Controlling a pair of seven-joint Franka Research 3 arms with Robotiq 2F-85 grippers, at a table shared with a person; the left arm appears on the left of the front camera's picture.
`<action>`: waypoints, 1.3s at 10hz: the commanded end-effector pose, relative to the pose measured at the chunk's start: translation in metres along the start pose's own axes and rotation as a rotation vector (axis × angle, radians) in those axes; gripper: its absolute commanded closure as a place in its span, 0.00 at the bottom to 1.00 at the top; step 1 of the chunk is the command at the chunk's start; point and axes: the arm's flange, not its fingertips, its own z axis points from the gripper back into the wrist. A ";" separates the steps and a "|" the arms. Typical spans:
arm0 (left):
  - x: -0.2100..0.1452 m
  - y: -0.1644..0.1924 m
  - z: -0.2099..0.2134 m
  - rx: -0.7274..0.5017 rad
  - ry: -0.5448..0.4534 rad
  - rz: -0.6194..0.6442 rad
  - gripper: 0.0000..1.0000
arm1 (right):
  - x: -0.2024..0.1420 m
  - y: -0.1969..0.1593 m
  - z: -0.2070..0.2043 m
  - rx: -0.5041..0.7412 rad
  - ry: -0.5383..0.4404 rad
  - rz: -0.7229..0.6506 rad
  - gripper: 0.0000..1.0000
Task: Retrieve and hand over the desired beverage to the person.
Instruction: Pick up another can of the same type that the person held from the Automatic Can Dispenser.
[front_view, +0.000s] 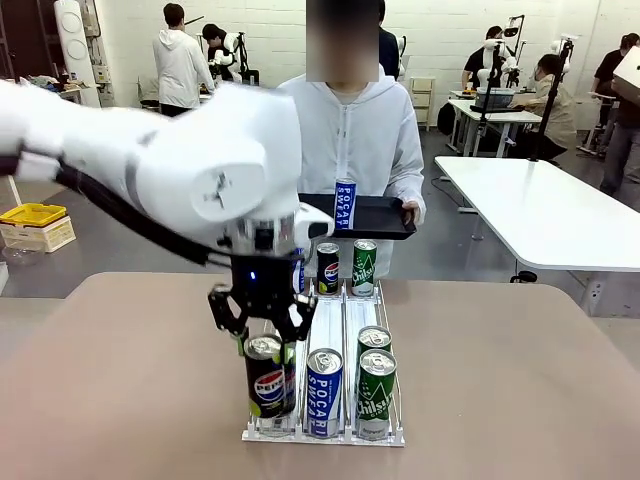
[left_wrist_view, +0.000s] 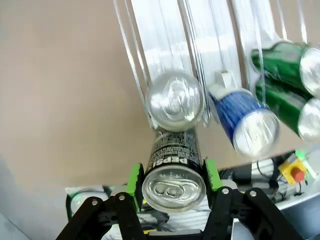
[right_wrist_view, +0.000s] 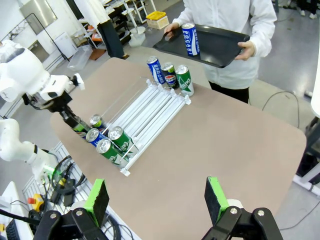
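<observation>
**Left gripper clamping a Pepsi can at the near end of the rack**

The left gripper is closing its green pads on either side of a black Pepsi can, which is lifted off the near end of the left lane of the clear can rack. In the left wrist view the pads are pressing against the can's upper wall on both sides, so the jaws are clamped on it. The can's base is clear of the lane.

The can's long axis is running vertically, its pull-tab top facing up toward the wrist camera and its base pointing down at the rack. A second can is sitting just behind it in the left lane.

The person is waiting at the far side of the table, holding a black tray on which a blue Pocari Sweat can is already standing upright. By that judgement one drink is delivered, and the present grasp is looking secured; the lift is under way, and the carry across the table and the release onto the tray are left to do.

The right gripper is hanging well back from the rack with its jaws wide apart and nothing between them.
</observation>
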 end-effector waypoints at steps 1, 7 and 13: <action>-0.023 0.003 0.067 0.011 -0.012 -0.039 0.97 | 0.003 -0.001 0.000 0.031 -0.026 0.008 0.00; 0.002 -0.002 0.191 -0.013 -0.137 -0.098 0.97 | 0.003 -0.001 0.000 0.031 -0.026 0.008 0.00; 0.027 0.004 0.190 -0.042 -0.131 -0.082 0.97 | 0.003 -0.001 0.000 0.031 -0.026 0.008 0.00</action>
